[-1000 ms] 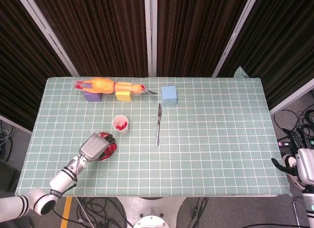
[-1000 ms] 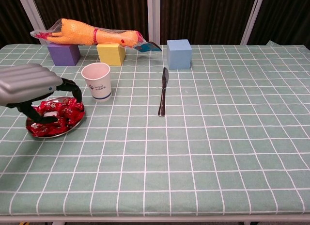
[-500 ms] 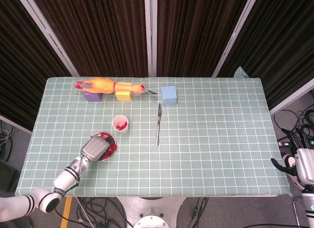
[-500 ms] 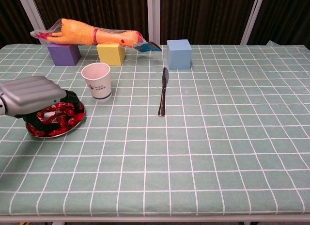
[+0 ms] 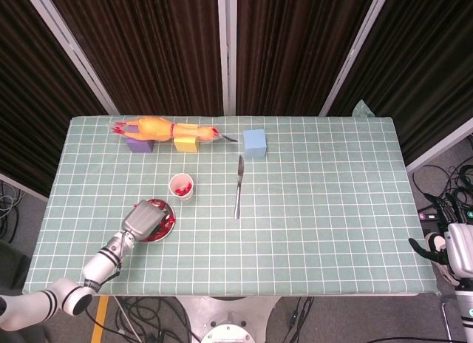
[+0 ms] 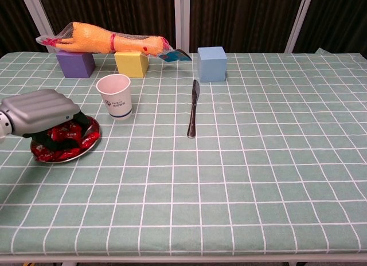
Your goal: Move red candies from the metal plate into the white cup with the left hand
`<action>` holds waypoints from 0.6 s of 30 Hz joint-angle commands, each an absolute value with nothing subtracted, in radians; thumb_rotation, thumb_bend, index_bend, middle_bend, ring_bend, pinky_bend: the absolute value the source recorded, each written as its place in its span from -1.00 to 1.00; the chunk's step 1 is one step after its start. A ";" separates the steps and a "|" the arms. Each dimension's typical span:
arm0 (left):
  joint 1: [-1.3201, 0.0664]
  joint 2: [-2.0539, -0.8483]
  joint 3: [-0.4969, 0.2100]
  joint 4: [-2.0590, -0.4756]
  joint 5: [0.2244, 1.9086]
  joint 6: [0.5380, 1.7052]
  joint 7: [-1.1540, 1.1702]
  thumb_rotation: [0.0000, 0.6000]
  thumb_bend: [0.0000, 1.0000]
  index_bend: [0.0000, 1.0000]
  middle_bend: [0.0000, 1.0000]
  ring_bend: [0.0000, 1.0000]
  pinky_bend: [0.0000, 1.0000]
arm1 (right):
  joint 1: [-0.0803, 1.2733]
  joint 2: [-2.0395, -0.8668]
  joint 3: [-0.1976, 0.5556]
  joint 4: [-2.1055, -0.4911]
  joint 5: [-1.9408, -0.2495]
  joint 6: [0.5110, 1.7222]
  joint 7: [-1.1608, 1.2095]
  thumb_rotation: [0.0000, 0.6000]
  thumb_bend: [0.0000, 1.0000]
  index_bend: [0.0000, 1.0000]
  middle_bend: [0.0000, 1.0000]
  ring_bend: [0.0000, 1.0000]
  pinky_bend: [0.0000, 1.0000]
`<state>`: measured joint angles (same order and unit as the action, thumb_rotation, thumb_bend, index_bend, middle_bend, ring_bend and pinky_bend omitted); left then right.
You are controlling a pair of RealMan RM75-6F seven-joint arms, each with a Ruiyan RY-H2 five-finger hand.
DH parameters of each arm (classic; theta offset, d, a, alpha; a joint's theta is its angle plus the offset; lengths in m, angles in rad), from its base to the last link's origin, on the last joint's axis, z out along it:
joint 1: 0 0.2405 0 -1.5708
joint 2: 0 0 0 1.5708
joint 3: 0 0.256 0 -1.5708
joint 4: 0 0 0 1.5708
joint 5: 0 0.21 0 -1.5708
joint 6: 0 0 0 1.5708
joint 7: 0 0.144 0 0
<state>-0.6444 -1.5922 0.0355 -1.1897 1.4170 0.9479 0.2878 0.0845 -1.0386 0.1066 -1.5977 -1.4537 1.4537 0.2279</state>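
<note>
The metal plate (image 6: 87, 145) with its heap of red candies (image 6: 73, 135) sits near the table's front left; in the head view the plate (image 5: 169, 211) is half covered. My left hand (image 6: 39, 109) lies low over the plate, its back upward and its fingers reaching down among the candies, where they are hidden; in the head view the left hand (image 5: 143, 219) covers the plate's near side. Just behind and to the right stands the white cup (image 6: 117, 96), upright, and the head view shows red candies inside the cup (image 5: 182, 186). My right hand (image 5: 448, 248) hangs off the table's right edge, holding nothing.
A knife (image 6: 192, 108) lies lengthwise right of the cup. Along the back stand a purple block (image 6: 75, 64), a yellow block (image 6: 131, 63) and a blue cube (image 6: 211, 63), with a wrapped rubber chicken (image 6: 109, 44) lying across the first two.
My left hand has come down from just above the plate onto the candies, and its curled fingers have dropped out of sight beneath it. The right hand has not moved.
</note>
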 commanded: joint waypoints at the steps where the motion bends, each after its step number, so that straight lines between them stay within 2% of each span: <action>1: -0.643 -1.594 0.032 -1.168 1.446 0.970 0.244 1.00 0.04 0.35 0.44 0.92 1.00 | 0.085 -1.038 0.107 -1.599 -1.454 1.453 0.227 1.00 -0.79 -0.76 -0.66 -0.91 -0.32; 7: -0.649 -1.516 0.002 -1.259 1.448 0.986 0.173 1.00 0.08 0.38 0.47 0.93 1.00 | 0.087 -1.039 0.108 -1.597 -1.455 1.453 0.228 1.00 -0.79 -0.76 -0.65 -0.88 -0.29; 12: -0.683 -1.429 -0.063 -1.371 1.439 0.992 0.148 1.00 0.07 0.37 0.46 0.93 1.00 | 0.088 -1.041 0.106 -1.593 -1.457 1.451 0.232 1.00 -0.79 -0.76 -0.65 -0.88 -0.29; 18: -0.776 -1.391 -0.166 -1.420 1.349 0.890 0.154 1.00 0.07 0.33 0.41 0.92 1.00 | 0.085 -1.042 0.106 -1.590 -1.453 1.453 0.235 1.00 -0.78 -0.76 -0.65 -0.88 -0.29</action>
<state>-0.7333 -1.4020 -0.1238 -1.4065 1.3921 0.9380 0.1566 0.0854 -1.0415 0.1064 -1.5905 -1.4533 1.4533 0.2345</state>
